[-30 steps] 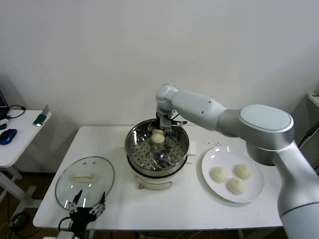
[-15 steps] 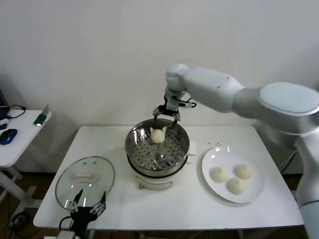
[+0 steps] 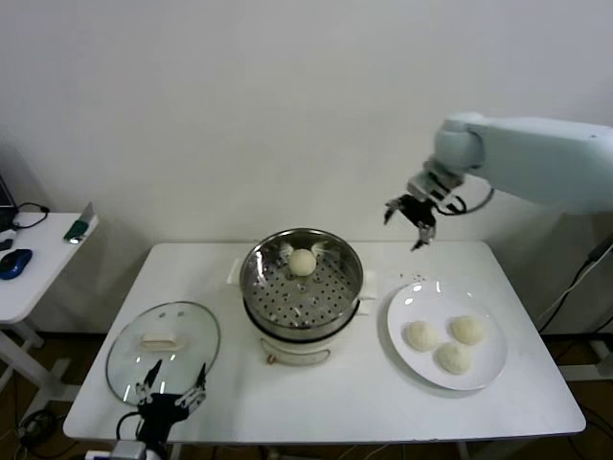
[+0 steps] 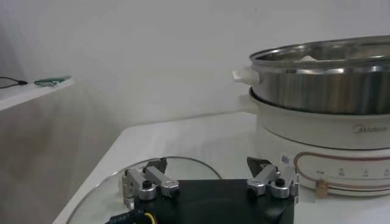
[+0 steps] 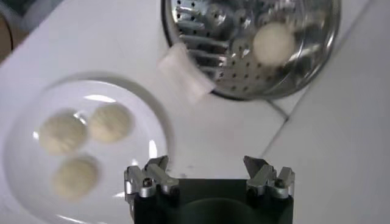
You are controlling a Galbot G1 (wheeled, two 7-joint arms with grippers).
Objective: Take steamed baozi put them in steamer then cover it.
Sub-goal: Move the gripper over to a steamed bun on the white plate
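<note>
In the head view, the right gripper (image 3: 410, 222) hangs in the air in the upper right of the frame, above the gap between the steamer (image 3: 302, 283) and the plate (image 3: 446, 334). Its fingers are spread wide and hold nothing; the right wrist view shows the same gripper (image 5: 209, 175) with both fingertips well apart over the white table (image 5: 341, 122).

One baozi (image 3: 303, 262) sits on the perforated tray inside the steamer, toward the far rim, at the centre of the head view. In the right wrist view that baozi (image 5: 274, 41) shows at the upper right, inside the steamer (image 5: 317, 55).

Three more baozi (image 3: 453, 342) lie close together on the plate at the right centre of the head view; in the wrist view they (image 5: 82, 146) sit at the left, on the plate (image 5: 143, 119).

The cover (image 3: 163, 348) lies flat on the table (image 3: 364, 407) at the lower left, handle up, apart from the steamer. The left gripper (image 3: 168, 398) is low at the bottom left edge, by the cover's near rim, fingers spread wide and empty. The left wrist view shows it (image 4: 210, 182) just above the cover (image 4: 116, 189), with the steamer (image 4: 323, 91) at the right.
</note>
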